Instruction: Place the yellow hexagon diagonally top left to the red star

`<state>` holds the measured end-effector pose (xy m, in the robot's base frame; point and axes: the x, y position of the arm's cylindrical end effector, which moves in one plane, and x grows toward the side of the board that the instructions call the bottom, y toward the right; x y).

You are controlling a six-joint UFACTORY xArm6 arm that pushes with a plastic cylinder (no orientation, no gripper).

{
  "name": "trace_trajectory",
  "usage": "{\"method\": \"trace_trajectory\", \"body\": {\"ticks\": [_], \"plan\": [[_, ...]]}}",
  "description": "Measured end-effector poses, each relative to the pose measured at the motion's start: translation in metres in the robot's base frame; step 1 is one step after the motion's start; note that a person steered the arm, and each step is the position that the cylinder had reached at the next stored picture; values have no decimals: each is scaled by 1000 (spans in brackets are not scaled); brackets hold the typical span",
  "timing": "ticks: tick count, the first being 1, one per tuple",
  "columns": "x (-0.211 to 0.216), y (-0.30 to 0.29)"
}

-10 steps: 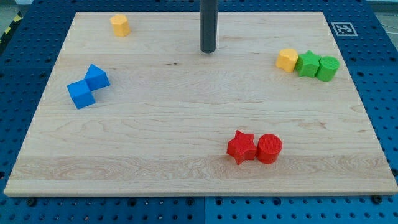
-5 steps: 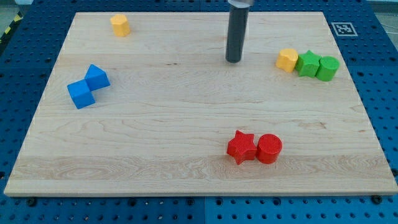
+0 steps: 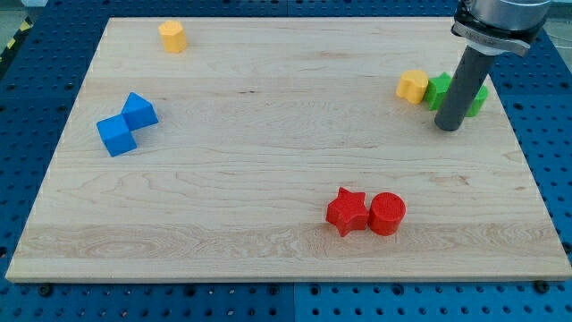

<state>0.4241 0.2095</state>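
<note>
Setting: robotics lab bench. Evidence: blue perforated mounting table (image 3: 36, 304), wooden board (image 3: 268, 134), printed fiducial marker (image 3: 494, 41) at board's corner.

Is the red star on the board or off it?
On the board: the red star lies flat on the wood near the view's bottom, touching the red cylinder.

The worktop (image 3: 268, 179) carries 8 blocks. 2 are yellow: 1 small yellow block (image 3: 172, 37) at the upper left of the frame and 1 yellow heart (image 3: 413, 86) at the upper right. 2 are green (image 3: 438, 89) (image 3: 480, 97), side by side at the upper right, both partly hidden. 2 are blue, 1 cube and 1 triangle, at the left. 2 are red: 1 red star (image 3: 347, 211) and 1 red cylinder (image 3: 387, 214) at the lower middle.
</note>
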Motion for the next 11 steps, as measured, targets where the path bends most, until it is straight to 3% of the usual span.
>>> {"method": "trace_trajectory", "body": {"ticks": [7,11], "plan": [[-67,-23],[-114,-74]]}}
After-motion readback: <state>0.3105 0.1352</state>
